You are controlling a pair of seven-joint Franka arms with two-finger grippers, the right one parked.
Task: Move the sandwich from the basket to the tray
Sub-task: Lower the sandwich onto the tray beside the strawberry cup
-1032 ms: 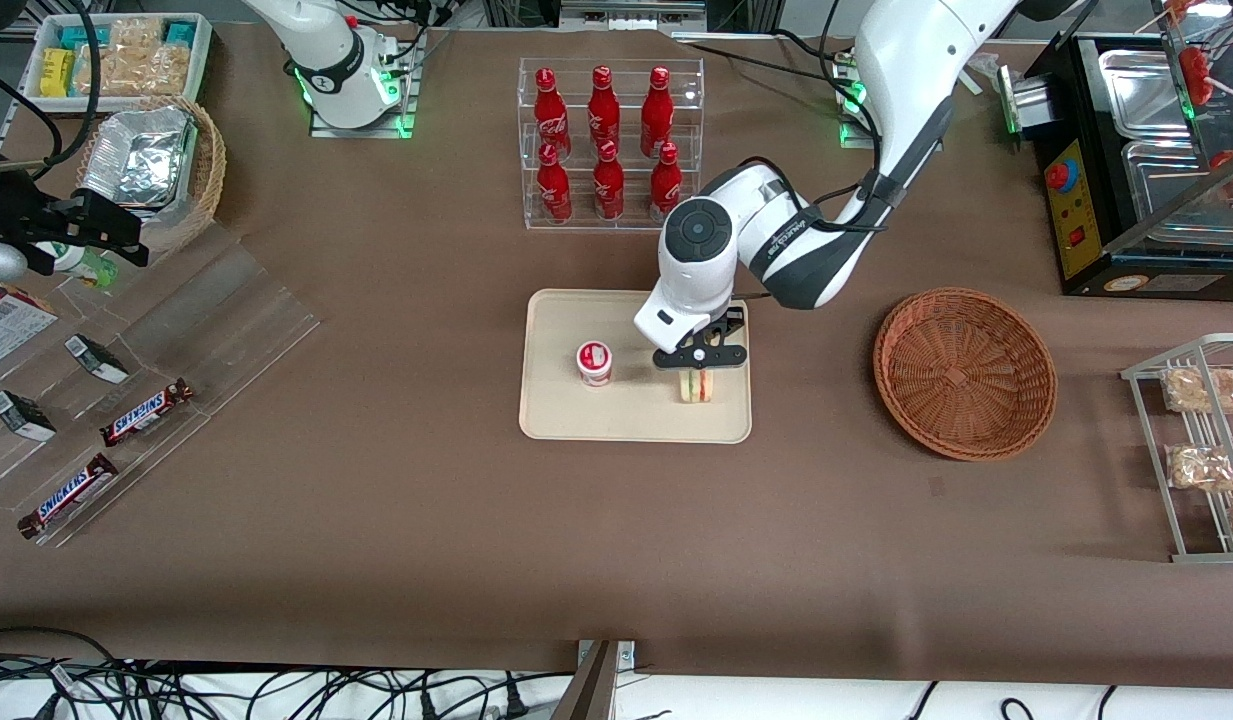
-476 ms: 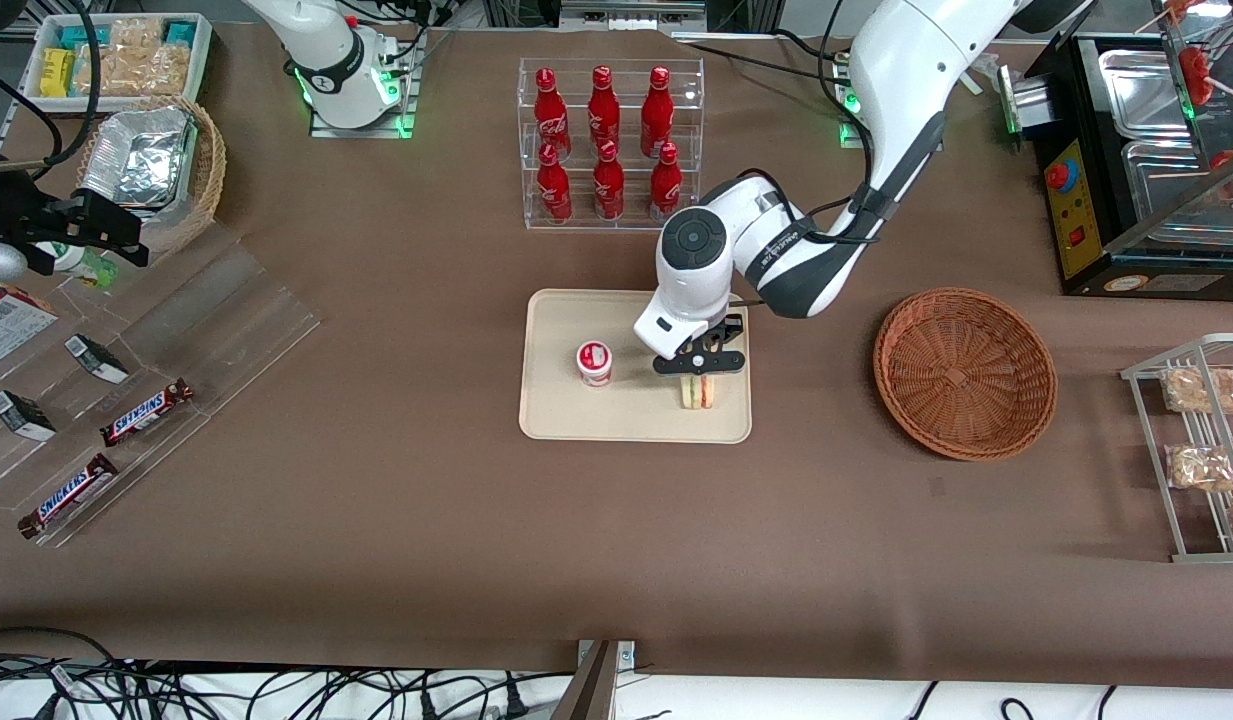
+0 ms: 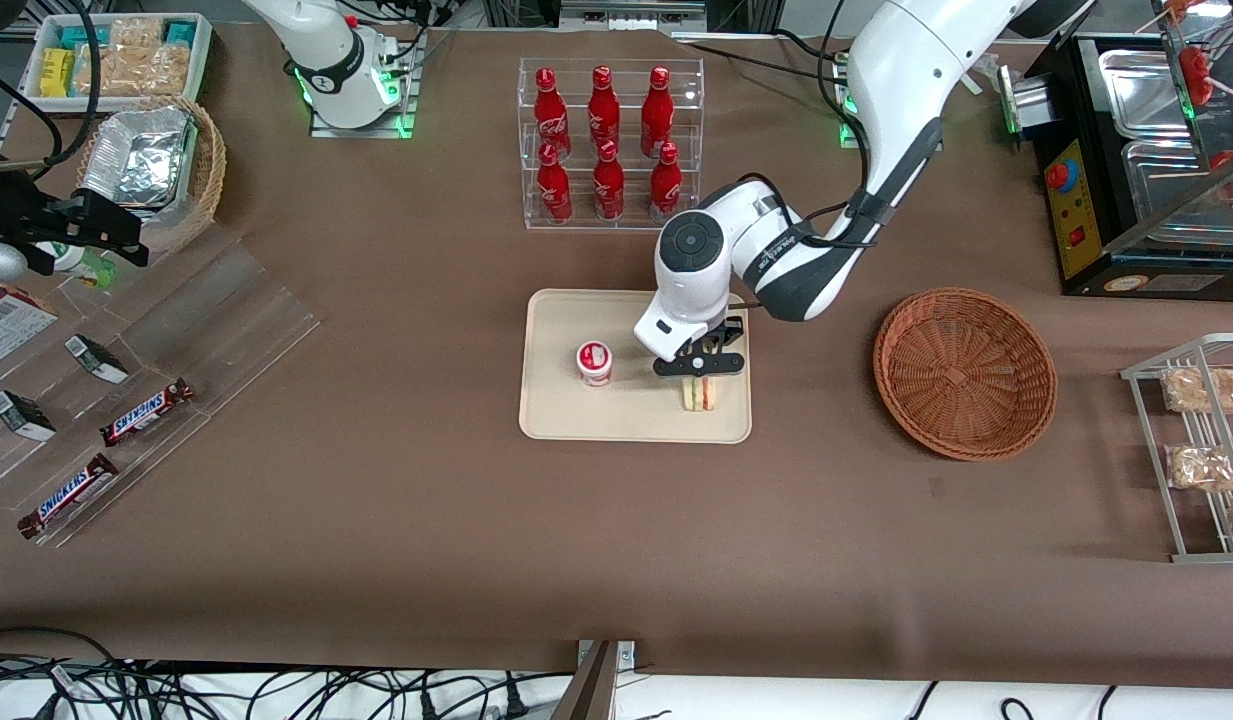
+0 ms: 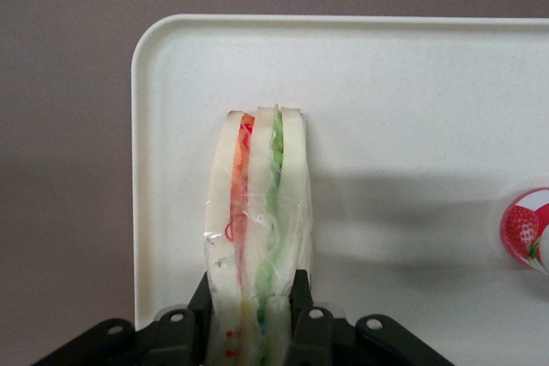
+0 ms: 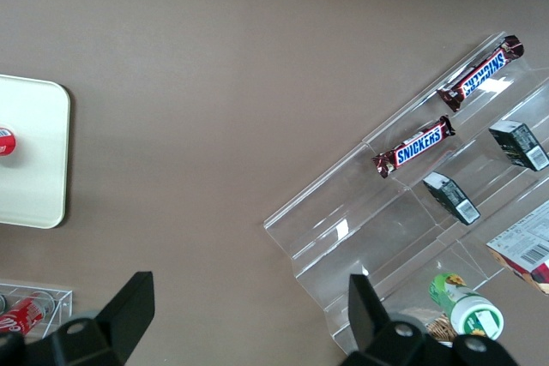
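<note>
End effector (image 3: 699,372) grips the sandwich (image 3: 698,393) upright over the tray (image 3: 551,415); I'd set it down gently beside the cup (image 3: 595,362) before letting go

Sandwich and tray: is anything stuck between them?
Nothing visible. The sandwich already stands on the tray, held in the gripper. The little red-lidded cup sits apart beside it, and the basket lies off toward the working arm's end.
</note>
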